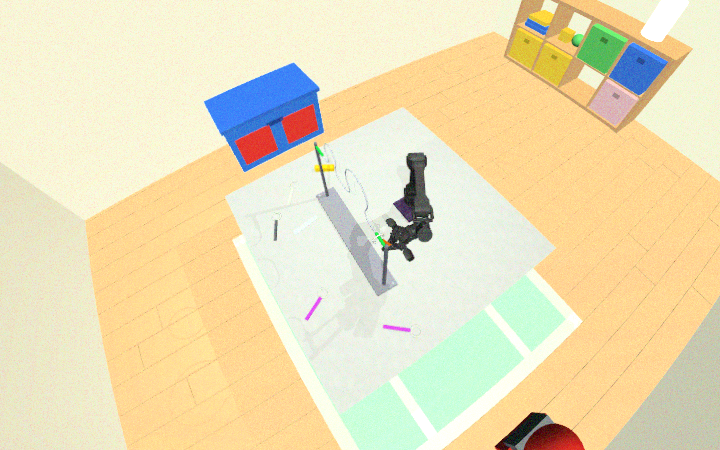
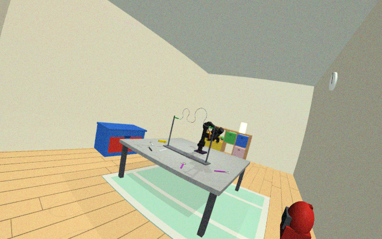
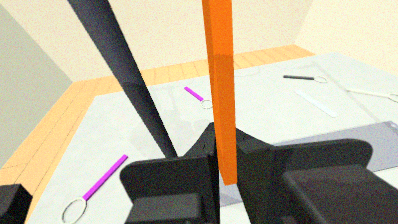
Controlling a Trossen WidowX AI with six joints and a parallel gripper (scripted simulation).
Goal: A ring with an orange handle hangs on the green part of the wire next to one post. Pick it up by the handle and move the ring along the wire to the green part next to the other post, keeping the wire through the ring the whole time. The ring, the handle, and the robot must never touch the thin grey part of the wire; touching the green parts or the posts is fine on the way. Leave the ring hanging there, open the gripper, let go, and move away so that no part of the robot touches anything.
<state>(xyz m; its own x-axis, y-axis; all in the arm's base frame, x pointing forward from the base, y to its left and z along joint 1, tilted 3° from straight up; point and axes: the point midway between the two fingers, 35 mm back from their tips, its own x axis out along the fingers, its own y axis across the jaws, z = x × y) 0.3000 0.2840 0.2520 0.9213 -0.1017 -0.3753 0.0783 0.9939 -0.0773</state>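
The orange handle hangs upright between the fingers of my gripper, which is shut on its lower part. The handle is at the green part beside the near post. The ring is too small to make out in the top and exterior views and is out of the wrist view, so how it sits around the wire cannot be told. The thin grey wire curves away to the other green part at the far post.
The posts stand on a long grey base. Two magenta-handled rings, a black-handled one and a white strip lie on the table. A yellow piece is near the far post.
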